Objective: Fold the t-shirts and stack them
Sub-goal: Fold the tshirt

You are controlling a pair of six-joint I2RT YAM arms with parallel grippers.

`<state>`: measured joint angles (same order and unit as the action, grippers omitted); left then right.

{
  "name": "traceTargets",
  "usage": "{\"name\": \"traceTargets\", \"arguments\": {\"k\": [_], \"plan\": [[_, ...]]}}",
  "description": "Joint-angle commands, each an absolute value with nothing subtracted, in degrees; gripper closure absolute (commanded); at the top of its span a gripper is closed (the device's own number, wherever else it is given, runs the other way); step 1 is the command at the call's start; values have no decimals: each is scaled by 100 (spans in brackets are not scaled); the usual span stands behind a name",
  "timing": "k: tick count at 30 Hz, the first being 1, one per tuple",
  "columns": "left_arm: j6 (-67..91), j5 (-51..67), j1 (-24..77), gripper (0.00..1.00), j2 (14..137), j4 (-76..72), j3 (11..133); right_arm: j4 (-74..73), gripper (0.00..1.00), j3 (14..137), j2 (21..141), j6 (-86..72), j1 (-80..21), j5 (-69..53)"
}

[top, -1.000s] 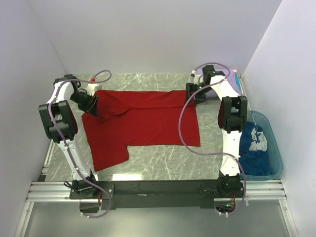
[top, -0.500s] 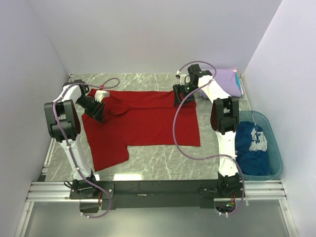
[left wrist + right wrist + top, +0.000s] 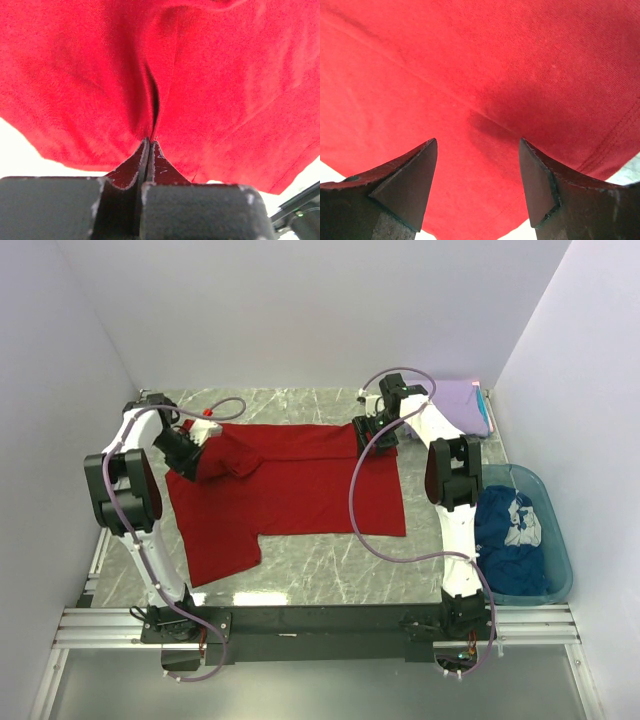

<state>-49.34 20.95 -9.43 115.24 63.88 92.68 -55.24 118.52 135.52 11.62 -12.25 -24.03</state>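
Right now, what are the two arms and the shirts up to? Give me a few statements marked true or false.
1. The left gripper is shut on the red t-shirt. True.
2. The right gripper is also shut on it. False: its jaws stand open over the red cloth.
3. The dark blue t-shirt lies in the teal tub. True.
4. The lavender t-shirt lies in the tub too. False: it lies on the table at the far right.
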Motion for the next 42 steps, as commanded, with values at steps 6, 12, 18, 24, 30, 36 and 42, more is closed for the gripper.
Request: {"name": "traceTargets", "arguments": {"k": [6,12,18,24,30,36,42], "plan": [[-5511,1653,-914,95,10942,6399,8886,-5765,27,11962,13641,1345,-1222,-2083],[-5678,1389,-1010,63,10863,6267,8446,-6116,25,11980,13413,1775,-1222,-2065],[-5292,2064,-1371,51,10916,6364,8938,-6170,29,11068,12666,2477,-1362,-1987],[-4413,2303,-1380,56,10960,5644,8570,-6091,46,10609,12647,2602,-1529,-1556],[-3490,2215,-1380,63,11170,4747,8095,-5880,56,10775,13086,2663,-1512,-915],[-2726,1978,-1397,68,11750,4140,8191,-5836,59,11494,13543,2610,-1477,-458],[-2837,2607,-1441,60,11699,4506,8726,-6213,47,12164,13589,2654,-1424,-754]]}}
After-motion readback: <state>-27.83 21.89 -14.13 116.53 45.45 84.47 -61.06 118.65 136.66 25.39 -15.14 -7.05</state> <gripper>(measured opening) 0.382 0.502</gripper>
